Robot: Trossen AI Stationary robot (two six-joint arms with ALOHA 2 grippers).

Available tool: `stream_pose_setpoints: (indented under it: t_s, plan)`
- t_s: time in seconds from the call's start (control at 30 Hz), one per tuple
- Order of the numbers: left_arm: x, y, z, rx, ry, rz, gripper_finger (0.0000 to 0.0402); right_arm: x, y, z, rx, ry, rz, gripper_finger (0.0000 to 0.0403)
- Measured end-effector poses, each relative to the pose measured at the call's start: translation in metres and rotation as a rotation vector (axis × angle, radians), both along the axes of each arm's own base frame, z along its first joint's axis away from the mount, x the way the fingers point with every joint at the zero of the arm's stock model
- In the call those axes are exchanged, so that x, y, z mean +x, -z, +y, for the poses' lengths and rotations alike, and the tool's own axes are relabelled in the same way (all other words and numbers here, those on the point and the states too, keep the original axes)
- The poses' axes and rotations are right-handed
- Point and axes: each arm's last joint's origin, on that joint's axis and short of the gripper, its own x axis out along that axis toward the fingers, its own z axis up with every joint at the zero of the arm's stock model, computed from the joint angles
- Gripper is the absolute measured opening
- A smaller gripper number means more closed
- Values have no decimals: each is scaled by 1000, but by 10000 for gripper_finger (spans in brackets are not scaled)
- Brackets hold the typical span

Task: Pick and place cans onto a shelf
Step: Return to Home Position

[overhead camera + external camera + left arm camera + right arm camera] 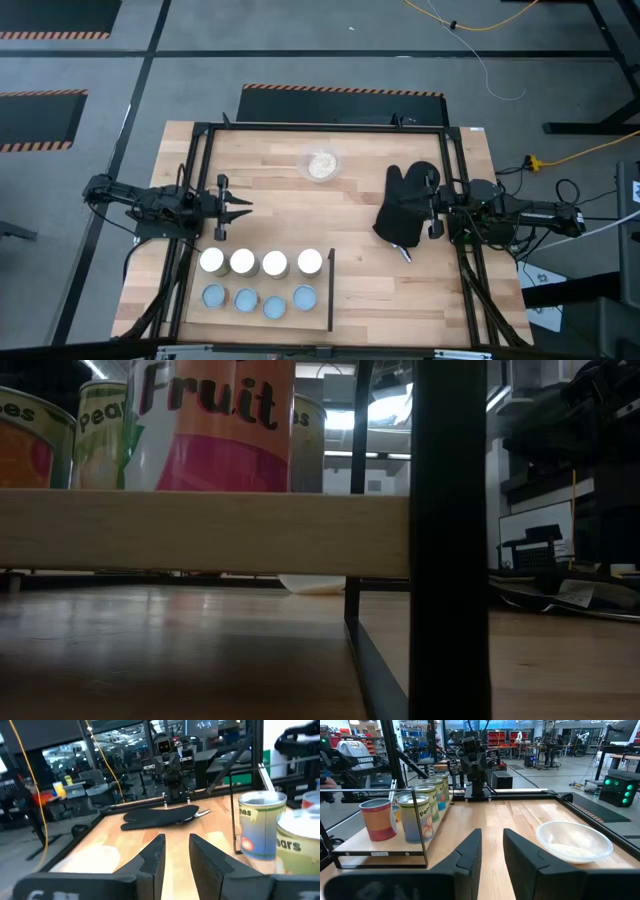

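Cans [274, 263] lined within shelf [320, 320] edges

Even overhead light falls on the table [370, 270]; shadows beside the cans [274, 263] are faint. The low view is dim and backlit, a bright patch [385, 408] glaring behind. Wrist views are bright, the wood faintly glossy.

Worktop [400, 290] and shelf [200, 532]: smooth pale wood, faintly glossy. Cans [416, 817]: glossy printed labels. Mitt [405, 212]: matt black cloth. Bowl [547, 836]: clear, probably plastic.
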Motion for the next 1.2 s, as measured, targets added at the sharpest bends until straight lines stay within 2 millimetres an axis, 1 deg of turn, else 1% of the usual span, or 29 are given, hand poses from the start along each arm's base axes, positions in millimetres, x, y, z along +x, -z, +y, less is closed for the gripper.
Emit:
stream_pose_setpoints:
  t_s: [0.13,0.23,0.27,0.33,0.43,1.2]
  plan:
    - [0,0,0,73,-3,6,80,0,2,0,0,0,6,84]
    - [0,0,0,85,-4,8,80,3,17,0,3,1,19,84]
    - [0,0,0,85,-3,8,80,3,19,0,9,6,38,84]
    - [0,0,0,75,-2,8,80,4,19,-1,28,8,38,84]
    - [0,0,0,57,-1,7,80,4,19,-1,10,7,38,84]
    - [0,0,0,57,-1,8,80,4,19,-1,26,9,43,84]
